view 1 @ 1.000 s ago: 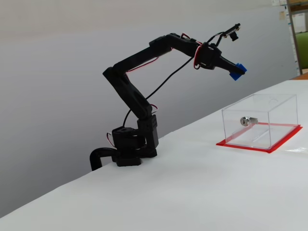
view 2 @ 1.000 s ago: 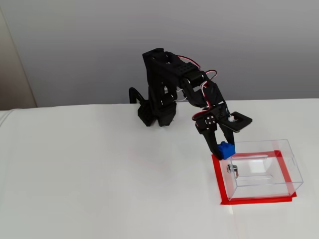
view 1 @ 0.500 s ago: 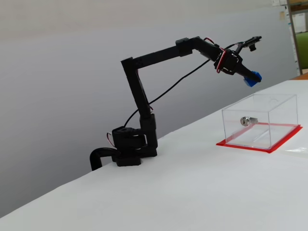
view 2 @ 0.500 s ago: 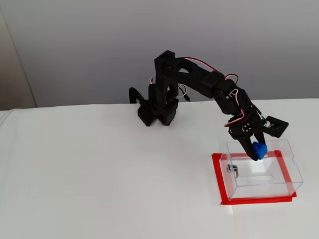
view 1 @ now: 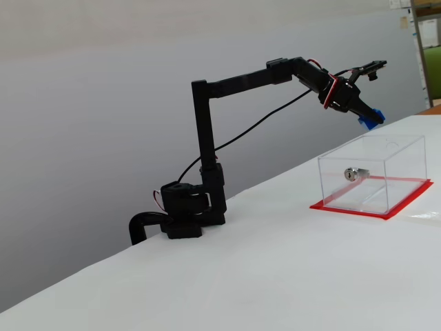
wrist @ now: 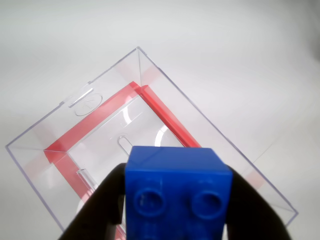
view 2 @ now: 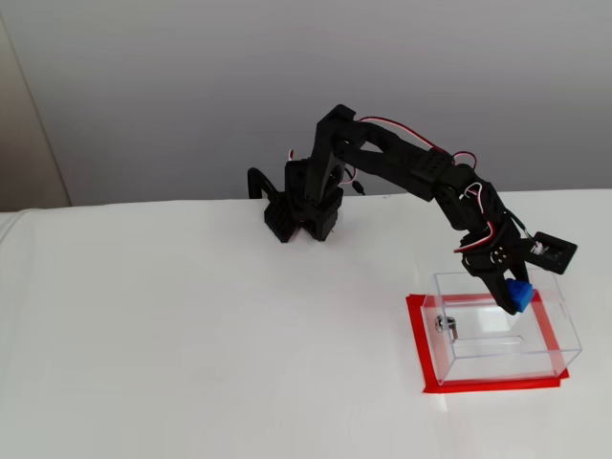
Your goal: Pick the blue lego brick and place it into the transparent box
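Observation:
The blue lego brick fills the bottom of the wrist view with its two studs facing the camera. My gripper is shut on it, a black finger on each side. In both fixed views the brick hangs in the air above the transparent box. The box lies directly below the brick in the wrist view, open at the top, with red tape around its base. A small silver lock sits on one wall.
The box stands on a white table with open surface all around. The arm's base is at the back of the table. The table's far edge runs close behind the box in a fixed view.

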Robot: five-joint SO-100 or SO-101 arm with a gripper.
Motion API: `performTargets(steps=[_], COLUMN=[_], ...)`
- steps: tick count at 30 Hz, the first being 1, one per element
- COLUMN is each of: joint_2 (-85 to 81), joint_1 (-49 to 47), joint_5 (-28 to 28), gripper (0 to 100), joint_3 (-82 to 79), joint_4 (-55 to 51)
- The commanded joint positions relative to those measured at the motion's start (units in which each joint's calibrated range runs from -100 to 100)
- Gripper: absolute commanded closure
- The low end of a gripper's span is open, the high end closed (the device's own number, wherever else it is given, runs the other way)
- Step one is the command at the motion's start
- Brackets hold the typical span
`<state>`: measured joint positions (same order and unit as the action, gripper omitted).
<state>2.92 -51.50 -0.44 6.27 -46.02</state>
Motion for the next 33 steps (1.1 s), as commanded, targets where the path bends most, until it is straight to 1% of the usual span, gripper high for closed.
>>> performTargets(steps=[1,5,6,10,13,33], joint_2=[-0.6,-0.5,-0.5,-0.5,-0.5,-1.3], joint_1=[-0.1,0.0,0.1,0.2,0.2,0.2], joint_5=[-0.4,-0.4,-0.4,-0.1,-0.3,-0.3], gripper=[84,84,82,68,63,63], joint_3=[4.2,4.2,4.2,4.2,4.2,4.1], joint_4=[1.3,1.3,1.3,1.3,1.3,0.6])
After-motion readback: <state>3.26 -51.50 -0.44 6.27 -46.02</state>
